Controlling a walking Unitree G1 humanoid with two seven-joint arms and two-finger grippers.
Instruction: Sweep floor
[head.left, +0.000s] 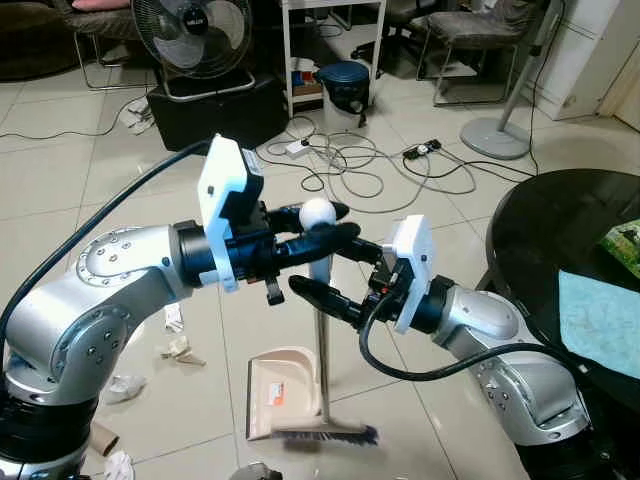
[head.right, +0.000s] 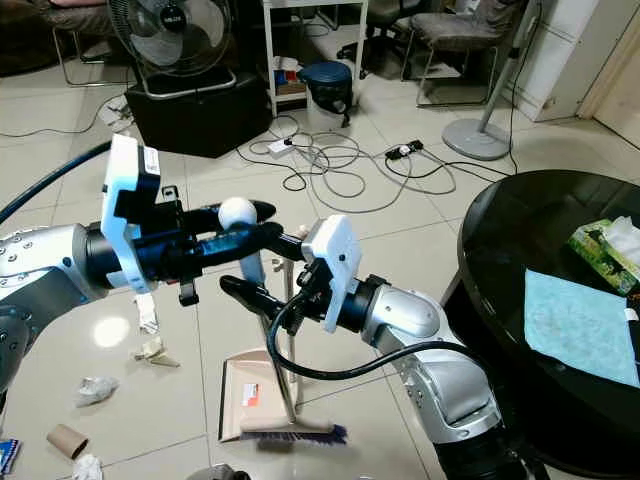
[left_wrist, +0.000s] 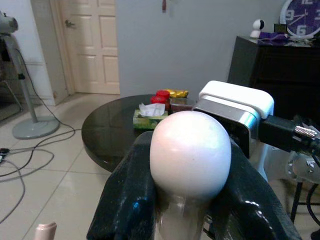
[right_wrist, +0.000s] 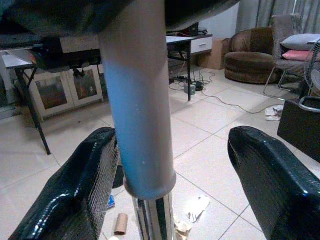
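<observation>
Broom with white knob, metal shaft and blue bristles (head.left: 322, 350) stands by the beige dustpan (head.left: 283, 392); your left claw (head.left: 325, 232) clenches only its knob while your right claw (head.left: 325, 295) gapes, so it may swing loose.

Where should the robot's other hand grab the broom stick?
On the broom handle, just under the white knob that the left gripper pinches. The handle stands upright, so the open right gripper probably closes best from the side, one finger each side.
</observation>
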